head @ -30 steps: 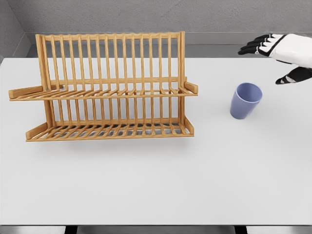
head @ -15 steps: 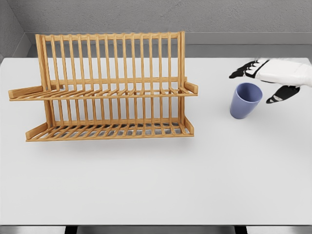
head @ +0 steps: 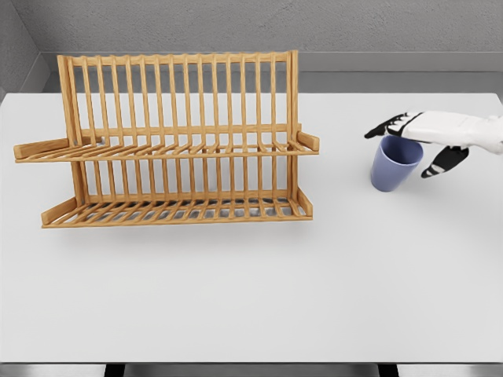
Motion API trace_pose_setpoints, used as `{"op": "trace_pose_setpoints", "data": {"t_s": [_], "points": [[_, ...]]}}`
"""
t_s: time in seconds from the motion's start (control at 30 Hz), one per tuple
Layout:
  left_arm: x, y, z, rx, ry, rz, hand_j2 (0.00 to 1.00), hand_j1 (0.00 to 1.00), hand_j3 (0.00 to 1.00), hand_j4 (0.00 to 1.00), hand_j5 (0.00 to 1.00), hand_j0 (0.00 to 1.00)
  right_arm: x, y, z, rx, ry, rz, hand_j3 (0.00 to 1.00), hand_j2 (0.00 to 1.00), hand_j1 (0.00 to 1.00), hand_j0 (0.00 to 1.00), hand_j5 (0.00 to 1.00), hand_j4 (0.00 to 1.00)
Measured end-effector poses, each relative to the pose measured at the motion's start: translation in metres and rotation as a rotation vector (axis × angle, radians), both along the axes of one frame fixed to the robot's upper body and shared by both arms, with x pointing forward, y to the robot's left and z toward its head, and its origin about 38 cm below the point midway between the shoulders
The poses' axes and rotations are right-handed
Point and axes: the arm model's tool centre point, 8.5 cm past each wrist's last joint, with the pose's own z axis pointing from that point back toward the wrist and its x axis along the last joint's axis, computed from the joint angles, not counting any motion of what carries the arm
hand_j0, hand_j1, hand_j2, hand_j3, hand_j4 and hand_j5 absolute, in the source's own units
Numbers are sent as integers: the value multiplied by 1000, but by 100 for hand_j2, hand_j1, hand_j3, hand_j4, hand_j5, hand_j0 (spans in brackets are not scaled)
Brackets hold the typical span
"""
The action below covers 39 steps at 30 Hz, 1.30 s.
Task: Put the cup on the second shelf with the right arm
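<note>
Open right robot hand [head: 418, 138] over cup [head: 393, 166]

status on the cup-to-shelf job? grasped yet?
Nothing done yet: the blue cup stands on the white table, right of the wooden rack. In hand: the right hand is over the cup's rim, fingers spread, thumb beside it, no closed grasp visible. Left: grasp, lift, carry across, set it on a rack shelf; both shelves hold nothing.
</note>
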Motion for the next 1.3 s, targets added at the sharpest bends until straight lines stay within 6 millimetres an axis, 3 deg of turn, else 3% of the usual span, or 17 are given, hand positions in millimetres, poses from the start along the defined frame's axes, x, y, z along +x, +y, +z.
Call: {"op": "trace_pose_setpoints", "data": {"t_s": [0.37,0.67,0.73,0.83,1.0,1.3], "points": [[0,0,0,0,0,0,100,100,100,100,100,100,12,0,-3,2,12,-24,100,100,100,100,100,100],[0,0,0,0,0,0,100,100,100,100,100,100,12,5,-18,-16,49,-14,100,100,100,100,100,100],[0,0,0,0,0,0,100,100,100,100,100,100,13,5,-17,-20,49,-12,80,80,80,80,80,80],[0,0,0,0,0,0,100,100,100,100,100,100,13,6,-17,-21,49,-11,71,71,71,71,71,71],[0,0,0,0,0,0,100,100,100,100,100,100,13,8,-15,-21,44,-5,66,66,66,66,66,66],[0,0,0,0,0,0,100,100,100,100,100,100,17,10,-1,-19,14,3,67,67,67,67,67,67]]}}
